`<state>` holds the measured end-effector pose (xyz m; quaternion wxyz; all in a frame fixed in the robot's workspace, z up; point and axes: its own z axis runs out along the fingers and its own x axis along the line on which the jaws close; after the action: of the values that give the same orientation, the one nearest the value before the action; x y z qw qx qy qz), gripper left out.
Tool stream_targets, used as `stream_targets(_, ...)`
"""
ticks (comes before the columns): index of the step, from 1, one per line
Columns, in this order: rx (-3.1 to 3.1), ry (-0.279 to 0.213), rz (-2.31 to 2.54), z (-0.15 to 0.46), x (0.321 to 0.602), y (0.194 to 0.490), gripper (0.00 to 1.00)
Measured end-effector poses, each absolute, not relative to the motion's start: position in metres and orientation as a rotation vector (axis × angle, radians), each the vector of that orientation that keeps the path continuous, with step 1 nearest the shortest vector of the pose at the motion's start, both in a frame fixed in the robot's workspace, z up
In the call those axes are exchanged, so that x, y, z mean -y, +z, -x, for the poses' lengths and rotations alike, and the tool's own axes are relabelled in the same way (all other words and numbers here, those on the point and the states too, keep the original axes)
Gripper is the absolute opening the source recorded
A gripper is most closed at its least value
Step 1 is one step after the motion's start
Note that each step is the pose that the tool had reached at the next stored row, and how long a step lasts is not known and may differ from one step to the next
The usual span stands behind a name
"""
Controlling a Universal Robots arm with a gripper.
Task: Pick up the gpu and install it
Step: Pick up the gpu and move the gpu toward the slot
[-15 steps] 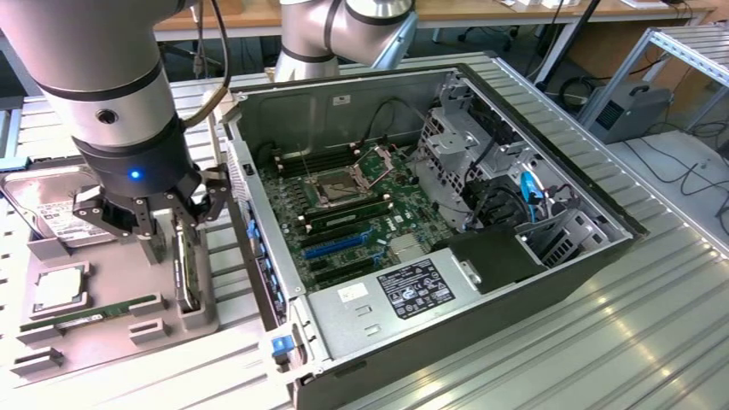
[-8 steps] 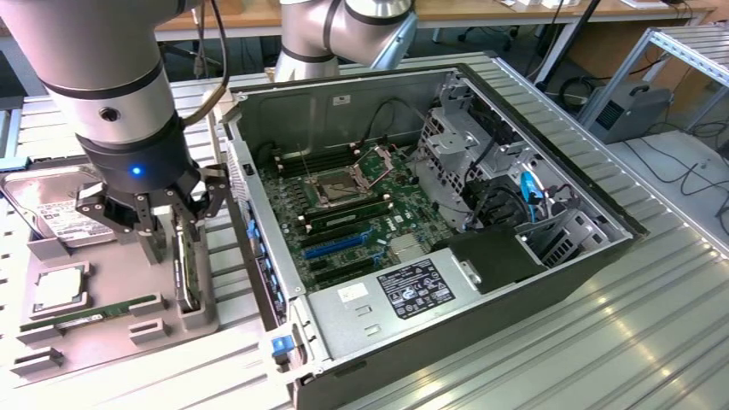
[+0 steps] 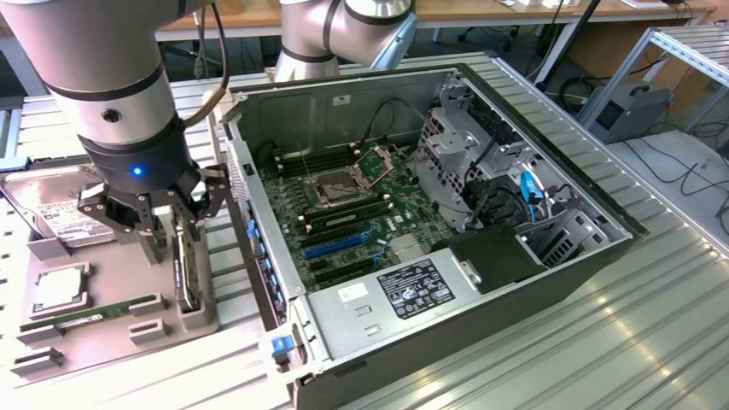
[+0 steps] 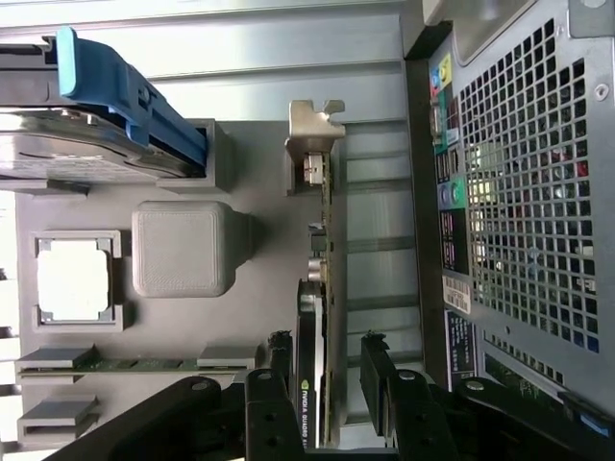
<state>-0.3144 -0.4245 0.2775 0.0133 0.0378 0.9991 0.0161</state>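
The gpu [image 4: 312, 317] stands on its long edge in a slot of the grey holder [image 4: 259, 173], green board and black face upright, with its silver bracket [image 4: 312, 134] at the far end. In the exterior view the gpu [image 3: 183, 278] sits just beside the open computer case [image 3: 547, 282], on the exterior view's left. My gripper [image 4: 325, 351] is lowered over the card and open. One black finger [image 4: 279, 357] is on each side of it, and a gap shows beside the other finger [image 4: 375, 357]. From outside, the gripper [image 3: 169, 243] hangs straight down over the holder.
The holder also carries a hard drive [image 3: 57, 213] with a blue clip [image 4: 125, 91], a processor [image 3: 57, 290] and a memory stick [image 3: 91, 314]. Inside the case lie the motherboard [image 3: 341, 205] and a blue card slot [image 3: 330, 243]. The case's perforated rear wall [image 4: 528, 192] stands close by.
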Motion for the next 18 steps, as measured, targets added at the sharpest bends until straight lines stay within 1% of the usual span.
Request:
stream_targets(9,-3.112,0.042,-0.118,0.314,0.422,0.272,0.42)
stream_targets(11,-3.112,0.031,-0.118,0.315,0.416,0.267,0.42)
stream_targets(14,-3.112,0.016,-0.117,0.318,0.416,0.255,0.42)
stream_targets(18,-3.112,0.013,-0.117,0.318,0.416,0.246,0.42)
